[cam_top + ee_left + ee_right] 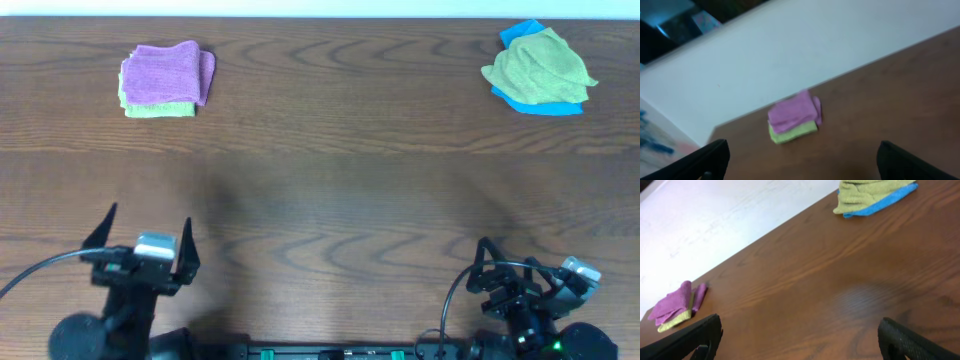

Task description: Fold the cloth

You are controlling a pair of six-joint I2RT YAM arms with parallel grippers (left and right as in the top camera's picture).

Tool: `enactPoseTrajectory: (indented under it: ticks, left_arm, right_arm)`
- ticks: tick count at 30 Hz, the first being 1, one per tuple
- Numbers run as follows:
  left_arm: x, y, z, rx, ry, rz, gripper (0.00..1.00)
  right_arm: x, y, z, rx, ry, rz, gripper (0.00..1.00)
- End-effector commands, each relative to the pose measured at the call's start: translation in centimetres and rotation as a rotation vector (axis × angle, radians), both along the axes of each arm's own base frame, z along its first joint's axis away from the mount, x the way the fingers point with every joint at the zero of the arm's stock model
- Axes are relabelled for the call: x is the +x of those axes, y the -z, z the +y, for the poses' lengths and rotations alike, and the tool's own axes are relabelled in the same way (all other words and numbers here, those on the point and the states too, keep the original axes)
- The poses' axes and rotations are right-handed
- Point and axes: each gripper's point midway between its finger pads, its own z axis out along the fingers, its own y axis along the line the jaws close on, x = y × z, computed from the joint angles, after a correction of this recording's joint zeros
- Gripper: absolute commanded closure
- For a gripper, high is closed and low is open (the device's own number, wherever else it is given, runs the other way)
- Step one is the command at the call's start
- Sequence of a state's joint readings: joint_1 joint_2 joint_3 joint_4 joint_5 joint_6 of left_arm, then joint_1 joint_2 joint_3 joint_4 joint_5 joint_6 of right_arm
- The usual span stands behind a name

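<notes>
The lilac-purple cloth (165,72) lies folded into a small stack at the table's far left, on top of a folded lime-green cloth (158,109). The left wrist view shows the cloth (792,111) ahead, near the table's back edge. It also appears at the far left of the right wrist view, cloth (675,302). My left gripper (147,218) hangs open near the front edge, well short of the stack, with nothing between its fingers (705,160). My right gripper (505,262) stands open and empty at the front right, its fingers (910,342) wide apart.
At the far right a crumpled olive-green cloth (540,68) rests on a blue cloth (545,105); both show in the right wrist view as well, green (865,192) over blue (880,206). A white wall borders the brown wooden table (330,190) at the back.
</notes>
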State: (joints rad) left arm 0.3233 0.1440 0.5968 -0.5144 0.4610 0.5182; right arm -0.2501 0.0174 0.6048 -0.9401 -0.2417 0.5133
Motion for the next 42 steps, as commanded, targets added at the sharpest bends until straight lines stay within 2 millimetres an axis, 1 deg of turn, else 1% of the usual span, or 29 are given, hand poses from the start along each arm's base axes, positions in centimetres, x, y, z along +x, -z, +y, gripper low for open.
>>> enactPoseTrajectory:
  ticks: [1, 5, 8, 15, 23, 27, 28, 42]
  left_arm:
    - [0.6, 2.9, -0.2, -0.029, 0.022, -0.004, 0.05]
    - [1.4, 5.8, -0.1, -0.028, 0.023, 0.002, 0.05]
    - [1.9, 7.5, -0.1, -0.03, 0.025, 0.023, 0.05]
    - [2.5, 9.9, -0.1, -0.021, 0.016, 0.068, 0.05]
    - [3.0, 13.7, -0.9, -0.036, 0.057, 0.139, 0.05]
    - [3.1, 15.2, -1.2, -0.046, 0.075, 0.168, 0.05]
    - [3.1, 15.5, -1.3, -0.048, 0.08, 0.175, 0.05]
    - [3.1, 15.4, -1.3, -0.048, 0.082, 0.173, 0.05]
  right_arm:
    - [0.0, -0.1, 0.0, 0.006, 0.002, -0.004, 0.01]
    - [0.0, -0.1, 0.0, 0.006, 0.002, -0.004, 0.01]
    - [0.0, -0.1, 0.0, 0.006, 0.002, -0.004, 0.01]
    - [0.0, -0.1, 0.0, 0.006, 0.002, -0.004, 0.01]
    - [0.0, -0.1, 0.0, 0.006, 0.002, -0.004, 0.01]
    - [0.0, -0.1, 0.0, 0.006, 0.002, -0.004, 0.01]
    - [0.0, -0.1, 0.0, 0.006, 0.002, -0.004, 0.01]
    - [0.0, -0.1, 0.0, 0.006, 0.003, -0.004, 0.01]
